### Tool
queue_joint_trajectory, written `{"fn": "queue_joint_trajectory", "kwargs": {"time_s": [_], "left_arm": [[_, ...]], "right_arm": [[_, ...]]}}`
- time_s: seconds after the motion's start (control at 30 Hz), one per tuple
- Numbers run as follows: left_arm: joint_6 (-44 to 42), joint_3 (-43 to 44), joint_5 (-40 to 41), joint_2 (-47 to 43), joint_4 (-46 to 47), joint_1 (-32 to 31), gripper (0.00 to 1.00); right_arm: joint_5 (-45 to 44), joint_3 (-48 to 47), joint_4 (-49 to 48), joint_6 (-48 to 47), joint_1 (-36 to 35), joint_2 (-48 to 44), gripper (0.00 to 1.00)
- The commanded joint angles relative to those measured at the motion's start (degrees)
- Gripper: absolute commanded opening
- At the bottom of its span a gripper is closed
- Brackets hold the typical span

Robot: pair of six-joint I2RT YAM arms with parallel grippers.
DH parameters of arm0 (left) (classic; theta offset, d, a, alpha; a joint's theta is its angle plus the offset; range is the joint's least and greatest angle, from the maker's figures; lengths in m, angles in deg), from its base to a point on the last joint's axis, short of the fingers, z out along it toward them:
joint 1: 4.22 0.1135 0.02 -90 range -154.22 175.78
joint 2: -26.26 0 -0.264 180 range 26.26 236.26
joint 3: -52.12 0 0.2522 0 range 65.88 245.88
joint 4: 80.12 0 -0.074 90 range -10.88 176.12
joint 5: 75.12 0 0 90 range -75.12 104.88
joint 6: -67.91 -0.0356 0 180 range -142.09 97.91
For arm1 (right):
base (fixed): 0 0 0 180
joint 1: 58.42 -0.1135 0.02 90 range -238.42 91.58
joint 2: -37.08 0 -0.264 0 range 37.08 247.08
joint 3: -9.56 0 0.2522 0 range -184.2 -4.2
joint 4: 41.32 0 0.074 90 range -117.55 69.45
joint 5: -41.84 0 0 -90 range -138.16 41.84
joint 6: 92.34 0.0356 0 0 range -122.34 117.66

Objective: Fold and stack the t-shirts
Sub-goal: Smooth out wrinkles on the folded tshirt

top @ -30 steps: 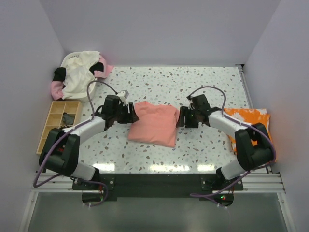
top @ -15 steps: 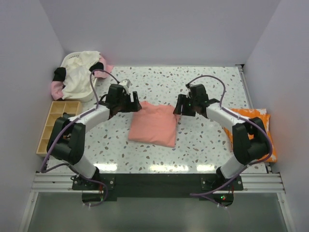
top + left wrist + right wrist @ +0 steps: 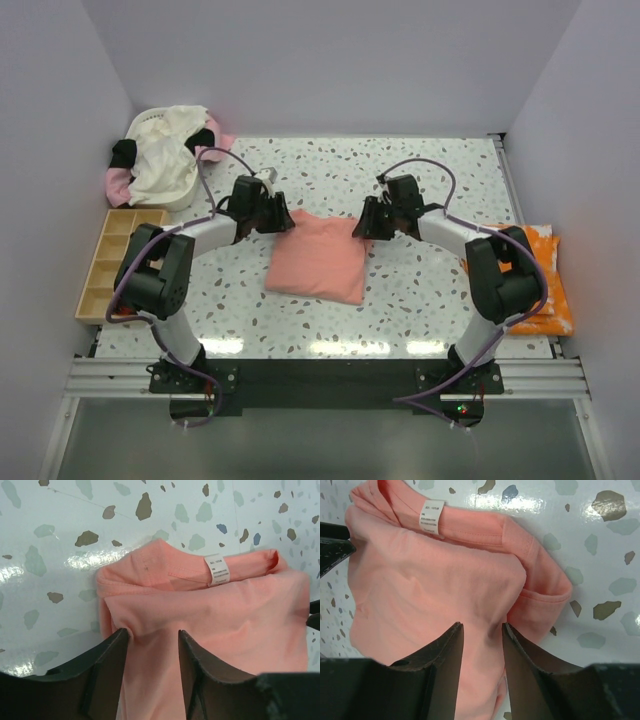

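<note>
Left gripper (image 3: pixel 278 218) is at the far-left corner of the pink shirt (image 3: pixel 318 255). In its wrist view (image 3: pixel 152 640) the fingers (image 3: pixel 107 665) stand part-way apart, a medium gap. Both tips are down on the shirt's left edge, and pink cloth fills the gap. There is a small pucker by the left tip. Cannot tell whether the cloth is pinched or only pressed.

Right gripper (image 3: pixel 362 222) is at the far-right corner of the pink shirt. In its wrist view (image 3: pixel 482 630) the fingers (image 3: pixel 442 660) show a narrower gap, with their tips on the cloth just inside the folded right sleeve edge. A dark crease runs up between them. Grip or mere touch, cannot tell.

The pink shirt lies folded to a rough rectangle, flat on the speckled table (image 3: pixel 420 170), collar end away from the arm bases. Its white label (image 3: pixel 217 570) sits at the collar between the two grippers. The print on it is too small to read.

The orange shirt (image 3: pixel 548 280), with white splotches, lies well right of the pink shirt at the table's edge, partly hidden behind the right arm. A cream pile (image 3: pixel 165 160) with pink and black bits is far left and beyond the pink shirt, heaped over a white basket (image 3: pixel 150 122), so single shirts can't be told apart. A wooden tray (image 3: pixel 112 260) lies left of the pink shirt, with the left arm across part of it.

Both wrist views cut off the near part of the pink shirt behind the fingers. From the top view the finger gaps are too small to see.
</note>
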Motion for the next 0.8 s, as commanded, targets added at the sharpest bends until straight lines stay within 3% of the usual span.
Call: {"fn": "queue_joint_trajectory", "kwargs": {"time_s": [0.0,0.2,0.27,0.33,0.47,0.77], "left_arm": [[0.4,0.5,-1.6,0.5,4.7,0.3,0.46],[0.2,0.4,-1.4,1.2,4.5,0.7,0.34],[0.0,0.5,-1.5,1.5,4.4,0.7,0.25],[-0.2,0.7,-1.6,1.6,4.3,0.8,0.13],[-0.4,1.0,-1.2,1.6,3.8,1.3,0.00],[-0.1,1.1,-2.2,0.0,4.6,3.2,0.00]], "right_arm": [[3.5,-1.2,-4.2,1.0,0.1,1.9,0.38],[3.2,-1.3,-4.5,0.8,0.4,3.2,0.10],[2.5,-1.2,-4.0,0.3,0.6,2.8,0.00],[1.2,-0.9,-3.1,-0.2,1.1,1.9,0.00],[-2.4,-0.1,-0.3,-1.7,1.5,-1.3,0.00],[-5.5,2.7,3.2,-3.7,2.0,-3.9,0.00]]}}
